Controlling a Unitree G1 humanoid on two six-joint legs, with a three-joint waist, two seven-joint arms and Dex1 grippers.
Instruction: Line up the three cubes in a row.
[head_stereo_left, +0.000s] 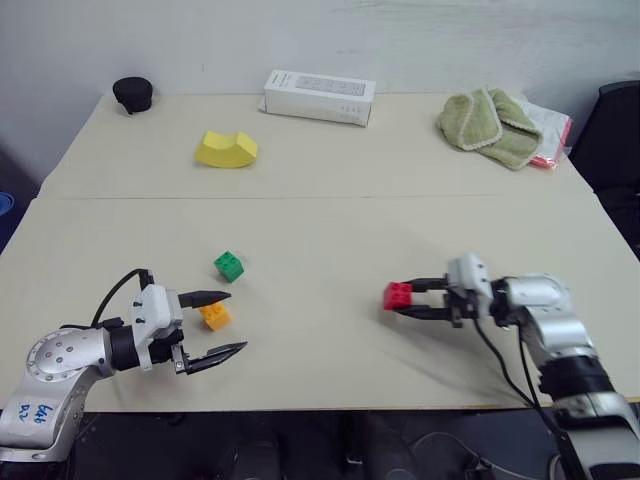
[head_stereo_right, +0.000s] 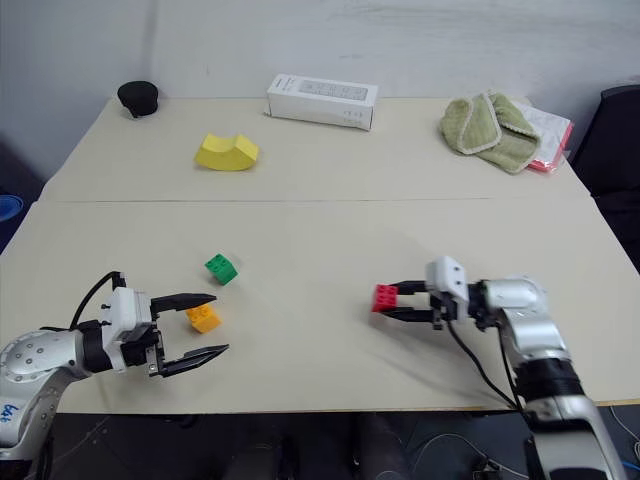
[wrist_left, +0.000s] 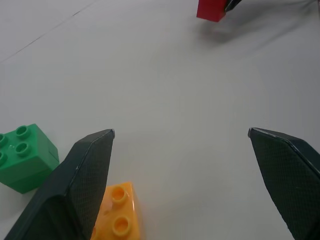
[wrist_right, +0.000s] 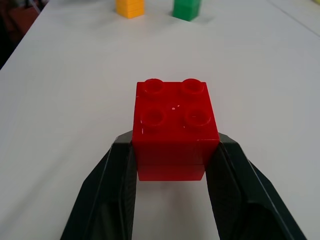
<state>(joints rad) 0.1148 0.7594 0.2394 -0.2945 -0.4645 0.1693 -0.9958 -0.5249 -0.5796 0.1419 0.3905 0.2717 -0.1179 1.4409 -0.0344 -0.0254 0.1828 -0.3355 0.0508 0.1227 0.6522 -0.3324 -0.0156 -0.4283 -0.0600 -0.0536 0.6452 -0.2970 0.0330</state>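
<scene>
Pinching the red cube (wrist_right: 175, 127) between its two fingers, the right gripper (head_stereo_left: 415, 298) is seen low over the table (head_stereo_left: 330, 180) on the right, reaching toward the robot's left. The cube is held by its side faces with its four studs turned up; whether it rests on the table cannot be told. The left gripper (head_stereo_left: 228, 322) is held spread wide at the left front, with nothing between the fingers. The orange cube (head_stereo_left: 214, 316) lies on the table just beside one left finger (wrist_left: 80, 180) — studs up, partly hidden by it in the left wrist view. The green cube (head_stereo_left: 229, 265) sits near it, a little farther from the robot, studs up and turned slightly askew to the table edge. Both are well apart from the red one.

Along the far side a white box (head_stereo_left: 319, 97) lies with its long axis across the table; rows of print are on its face, too small to be read. Blue handwriting is seen on the left arm's casing, not clearly legible. A yellow curved block (head_stereo_left: 226, 149), a black round object (head_stereo_left: 132, 94) and a green cloth (head_stereo_left: 488, 125) are also on the far half.
</scene>
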